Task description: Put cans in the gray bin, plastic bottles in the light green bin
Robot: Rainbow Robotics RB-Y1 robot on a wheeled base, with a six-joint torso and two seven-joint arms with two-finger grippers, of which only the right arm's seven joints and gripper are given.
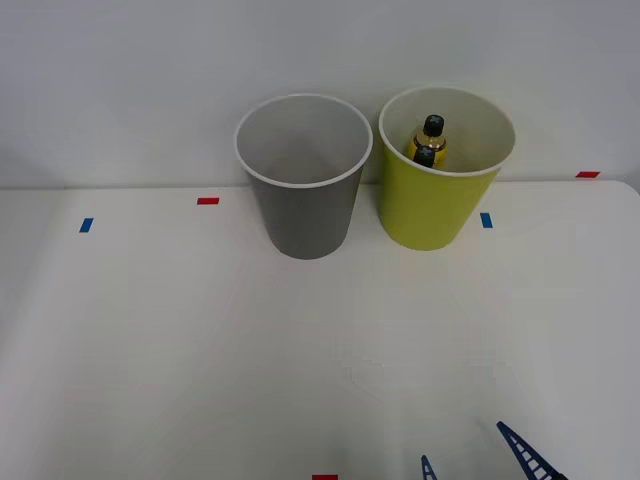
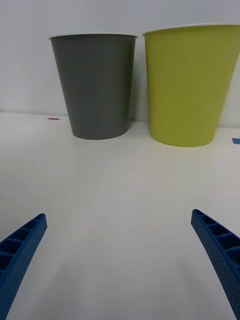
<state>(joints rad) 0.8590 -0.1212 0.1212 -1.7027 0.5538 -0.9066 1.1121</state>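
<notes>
The 2 bottles (image 1: 430, 140) stand in the green bin (image 1: 432, 215), black caps just under its rim; the gray bin (image 1: 303, 215) sits just beside it at the far edge of the desk (image 1: 180, 340), and what shows of its inside is bare; no can lies on the desk. The risk, as I judge it, is a wrong call on the can, since the gray bin's floor is hidden; an advancing arm could also knock over a light bin. The right gripper (image 2: 120, 260) hangs low over the desk, fingers (image 2: 22, 245) spread wide, holding and touching nothing.
</notes>
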